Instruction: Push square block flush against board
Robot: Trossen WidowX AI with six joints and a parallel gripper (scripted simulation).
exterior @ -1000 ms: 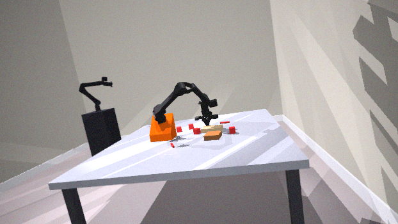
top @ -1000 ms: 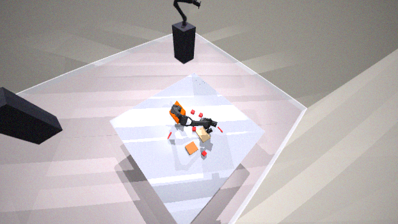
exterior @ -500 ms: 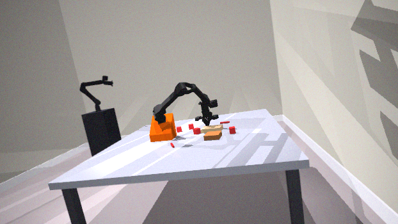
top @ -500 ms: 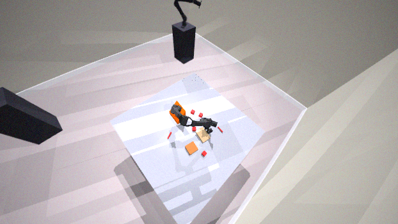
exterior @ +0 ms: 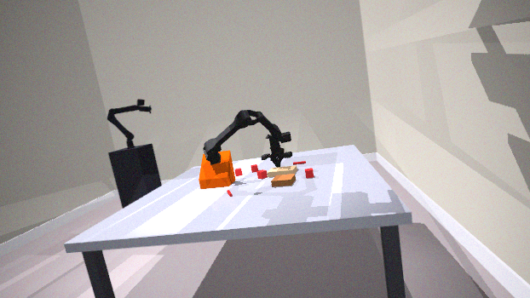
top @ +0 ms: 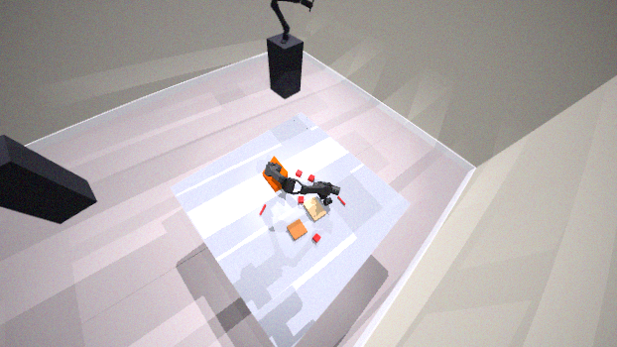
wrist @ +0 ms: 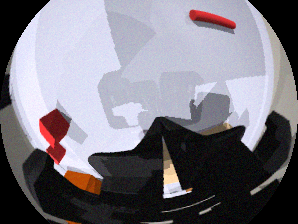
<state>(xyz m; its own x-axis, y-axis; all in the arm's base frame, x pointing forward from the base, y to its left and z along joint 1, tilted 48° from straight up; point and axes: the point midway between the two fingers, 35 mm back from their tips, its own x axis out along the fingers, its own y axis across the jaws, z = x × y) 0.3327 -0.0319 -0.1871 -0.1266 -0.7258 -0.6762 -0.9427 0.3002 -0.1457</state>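
The square block (top: 297, 229) (exterior: 283, 180) is orange and lies flat on the table. The board (top: 313, 208) (exterior: 287, 169) (wrist: 171, 172) is pale tan, longer than the block, and also lies flat. In the top view a strip of table shows between block and board, so they are apart. My gripper (top: 327, 201) (exterior: 278, 164) (wrist: 158, 120) is shut and empty, pointing down at the board's side away from the block. I cannot tell whether the fingertips touch the board. In the wrist view the fingers hide most of the board.
Red cubes stand near the board: one (top: 301, 199) (exterior: 262, 174) on the base side, one (top: 316, 238) (exterior: 309, 173) beyond the block, and two towards the back. A red stick (top: 341, 200) (exterior: 299, 163) (wrist: 212, 20) lies past the gripper, another (top: 263, 209) (exterior: 229, 193) near the orange base (exterior: 216, 180).
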